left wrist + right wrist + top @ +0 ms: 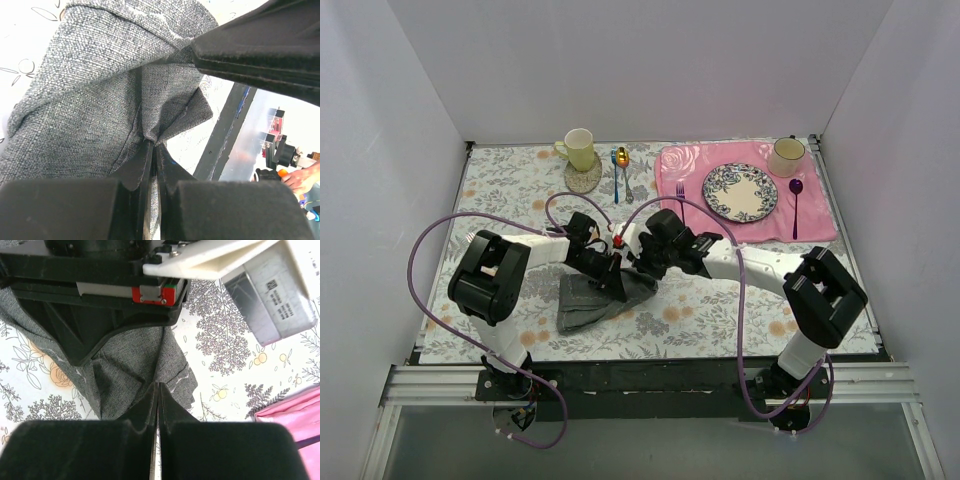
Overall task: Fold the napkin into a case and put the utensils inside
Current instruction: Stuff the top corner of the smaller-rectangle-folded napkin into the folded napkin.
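The left end effector (151, 150) is closed, its 2 black fingers (135, 170) pressed together with a pleat of the napkin (85, 110) pinched between them. The cloth fans out from that pinch in sharp creases. The right end effector (157, 390) is likewise closed, its fingers meeting in a thin seam with nothing between them, just beside the left one. In the top view the 2 end effectors sit almost touching over the cloth's upper right corner.

The napkin is a dark grey, coarse woven fabric with a stitched hem. It lies crumpled and partly folded on the near middle of the table (720, 310), which is covered in a pale floral print.

The utensils (627, 185) lie side by side at the far side of the table, just right of a round coaster (588, 182) carrying a pale yellow cup (579, 148), and well apart from the napkin. They are slim metal pieces, too small to tell apart in detail.

A pink placemat (820, 225) with a rose pattern bears a round patterned plate (739, 192), a purple fork (680, 200), a purple spoon (796, 205) and a second cup (787, 155).
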You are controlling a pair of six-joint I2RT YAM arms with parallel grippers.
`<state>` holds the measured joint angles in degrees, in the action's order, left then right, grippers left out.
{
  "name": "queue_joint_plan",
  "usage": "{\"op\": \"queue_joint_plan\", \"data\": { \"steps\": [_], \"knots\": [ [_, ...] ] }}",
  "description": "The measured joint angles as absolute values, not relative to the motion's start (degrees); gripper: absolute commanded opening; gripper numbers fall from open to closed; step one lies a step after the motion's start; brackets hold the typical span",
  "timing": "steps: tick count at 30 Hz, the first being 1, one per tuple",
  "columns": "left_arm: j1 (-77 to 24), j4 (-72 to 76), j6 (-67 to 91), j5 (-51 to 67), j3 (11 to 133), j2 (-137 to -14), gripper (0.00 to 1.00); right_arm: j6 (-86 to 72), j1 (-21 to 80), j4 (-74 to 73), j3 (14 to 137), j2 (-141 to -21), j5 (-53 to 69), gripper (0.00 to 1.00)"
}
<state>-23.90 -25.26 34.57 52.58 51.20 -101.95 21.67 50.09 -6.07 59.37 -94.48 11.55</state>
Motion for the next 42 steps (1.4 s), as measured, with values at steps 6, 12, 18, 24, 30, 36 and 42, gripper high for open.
{"op": "queue_joint_plan", "data": {
  "steps": [6, 12, 18, 24, 30, 36, 42],
  "knots": [
    [-23.75, -25.54, 34.79, 52.62, 51.37, -101.95, 0.00, 22.28, 50.00, -7.09, 60.10, -95.24, 12.29, 0.38],
    [-23.73, -25.52, 34.81, 52.64, 51.37, -101.95, 0.00, 24.34, 51.68, -6.70, 60.07, -95.64, 10.31, 0.43],
    [-23.73, -25.54, 34.81, 52.82, 51.37, -101.95, 0.00, 26.33, 52.75, -5.61, 59.16, -97.62, 7.11, 0.14],
    [-23.73, -25.91, 35.07, 53.23, 51.40, -101.10, 0.00, 27.22, 52.75, -5.67, 59.13, -98.52, 5.21, 0.01],
    [-23.73, -27.05, 35.27, 53.45, 51.62, -99.66, 0.00, 27.16, 52.75, -4.27, 58.96, -98.52, 4.56, 0.01],
    [-23.73, -28.67, 34.85, 53.47, 53.45, -99.00, 0.00, 27.18, 52.75, -2.81, 57.43, -97.76, 4.64, 0.01],
    [-23.73, -30.13, 32.91, 53.36, 55.48, -98.89, 0.00, 27.18, 52.75, -1.61, 57.19, -97.36, 4.64, 0.01]
  ]
}}
